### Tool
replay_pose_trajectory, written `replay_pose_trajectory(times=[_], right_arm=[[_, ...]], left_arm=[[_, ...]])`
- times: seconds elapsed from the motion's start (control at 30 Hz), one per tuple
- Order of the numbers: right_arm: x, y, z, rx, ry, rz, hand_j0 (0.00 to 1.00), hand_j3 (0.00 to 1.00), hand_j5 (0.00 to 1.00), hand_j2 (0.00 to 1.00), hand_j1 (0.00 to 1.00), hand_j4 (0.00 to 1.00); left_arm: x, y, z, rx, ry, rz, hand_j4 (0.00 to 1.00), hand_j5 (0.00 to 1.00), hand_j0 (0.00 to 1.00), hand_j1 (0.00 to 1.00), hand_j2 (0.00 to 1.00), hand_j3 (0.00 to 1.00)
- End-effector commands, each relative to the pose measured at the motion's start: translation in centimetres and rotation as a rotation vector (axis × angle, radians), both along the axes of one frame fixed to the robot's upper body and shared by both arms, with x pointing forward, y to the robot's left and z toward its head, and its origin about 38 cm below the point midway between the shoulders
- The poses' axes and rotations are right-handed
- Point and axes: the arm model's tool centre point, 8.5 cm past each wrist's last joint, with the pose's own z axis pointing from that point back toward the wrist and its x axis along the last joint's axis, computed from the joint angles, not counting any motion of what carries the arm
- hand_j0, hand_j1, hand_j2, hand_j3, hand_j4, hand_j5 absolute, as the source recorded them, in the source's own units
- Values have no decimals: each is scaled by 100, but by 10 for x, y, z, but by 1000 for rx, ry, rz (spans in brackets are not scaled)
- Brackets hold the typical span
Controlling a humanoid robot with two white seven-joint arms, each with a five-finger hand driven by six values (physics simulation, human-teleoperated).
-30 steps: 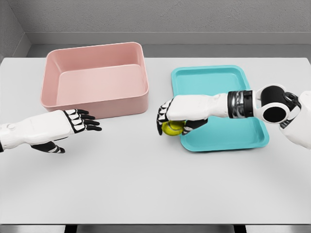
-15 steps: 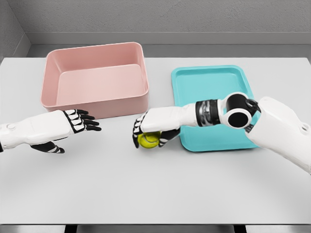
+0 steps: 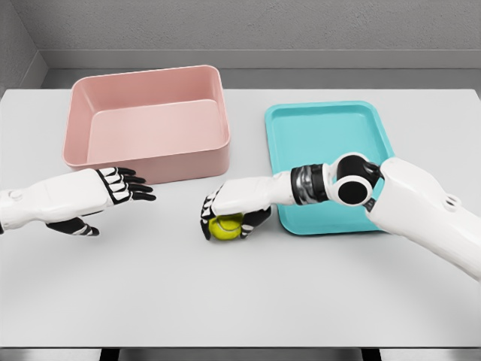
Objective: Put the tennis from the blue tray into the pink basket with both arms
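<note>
Yellow tennis ball (image 3: 225, 226) in right hand (image 3: 228, 210) (further left now), off blue tray (image 3: 328, 135).

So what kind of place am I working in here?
Most likely a simulated test bench, not a real room: a plain white table, bare grey walls, and only a pink basket, blue tray and tennis ball, all rendered.

Yellow-green tennis ball (image 3: 225, 226), off the tray, low over the white surface (image 3: 240, 293) in front of the basket's near right corner, wrapped from above by the right hand's (image 3: 229, 210) fingers (image 3: 206, 219). Pink basket (image 3: 147, 154): rectangular, deep-walled, upright at the rear left. Blue tray (image 3: 376, 134): shallow, turquoise, rounded corners, flat to the right of the basket, well apart from it.
</note>
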Motion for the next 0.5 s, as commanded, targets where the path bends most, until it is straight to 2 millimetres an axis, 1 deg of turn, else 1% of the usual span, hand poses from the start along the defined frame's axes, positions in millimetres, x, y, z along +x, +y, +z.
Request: replay_pose_trajectory(times=[0.0, 0.03, 0.07, 0.23, 0.3, 0.33, 0.37, 0.4, 0.43, 0.47], right_arm=[[0, 0, 0, 2, 6, -1, 61, 61, 61, 61, 61, 61], [0, 0, -1, 4, 8, -10, 77, 77, 77, 77, 77, 77], [2, -1, 0, 3, 10, -26, 100, 100, 100, 100, 100, 100], [1, -2, 0, 3, 7, -19, 100, 100, 100, 100, 100, 100], [3, -5, 6, 7, -7, -17, 100, 100, 100, 100, 100, 100], [5, -13, 8, -1, -13, -28, 100, 100, 100, 100, 100, 100], [4, -17, 11, 6, -27, -7, 100, 100, 100, 100, 100, 100], [8, -26, 20, 19, -45, -22, 100, 100, 100, 100, 100, 100], [11, -39, 23, 8, -54, -43, 100, 100, 100, 100, 100, 100], [12, -46, 26, 2, -65, -50, 100, 100, 100, 100, 100, 100]], left_arm=[[0, 1, 1, -6, 1, 3, 100, 100, 100, 100, 100, 100], [0, 0, 1, -5, 1, 2, 100, 100, 100, 100, 100, 100], [0, 1, 1, -3, 1, 3, 100, 100, 100, 100, 100, 100], [2, 0, 4, -7, -8, 2, 100, 100, 100, 100, 100, 100], [2, -1, 4, -8, -9, 1, 100, 100, 100, 100, 100, 100], [2, -1, 4, -8, -9, 1, 100, 100, 100, 100, 100, 100], [2, -1, 4, -8, -9, 1, 100, 100, 100, 100, 100, 100], [2, 0, 4, -7, -8, 2, 100, 100, 100, 100, 100, 100], [2, 0, 4, -6, -7, 2, 100, 100, 100, 100, 100, 100], [2, 0, 4, -8, -9, 2, 100, 100, 100, 100, 100, 100]])
